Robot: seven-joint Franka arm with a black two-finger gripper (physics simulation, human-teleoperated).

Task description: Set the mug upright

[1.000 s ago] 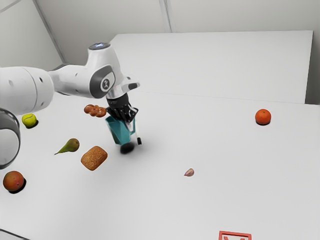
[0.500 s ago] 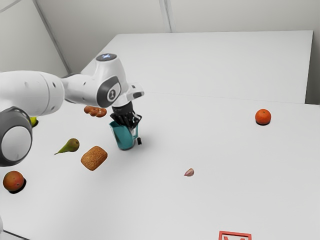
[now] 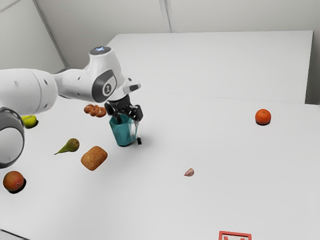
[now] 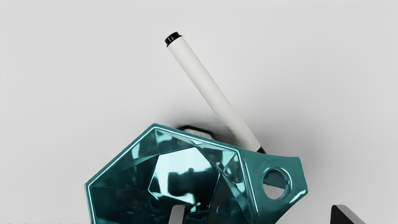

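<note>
Step, by judgement: letting go. Mug (image 3: 121, 133) looks upright on table (image 3: 150, 210); gripper (image 4: 258, 207) wide, one finger inside mug, one beyond handle (image 4: 293, 174). Next wants a straight rise, no rim snag.

Count, near to far, exterior-view clock centred on mug: one red-framed object (image 3: 235, 233), 4–5; one round fruit (image 3: 13, 180), 8; one garlic clove (image 3: 189, 172), 4; one loaf (image 3: 94, 158), 7–8; one pear (image 3: 72, 145), 8–9; one mug; one pen (image 4: 214, 96), beside it; one ball (image 3: 30, 121), 9; one orange (image 3: 263, 117), 3; one bread twist (image 3: 95, 110), 10.

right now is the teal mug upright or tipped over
Upright, or nearly so: the teal mug has its base down in the exterior view, and the wrist view looks into its mouth.
</note>
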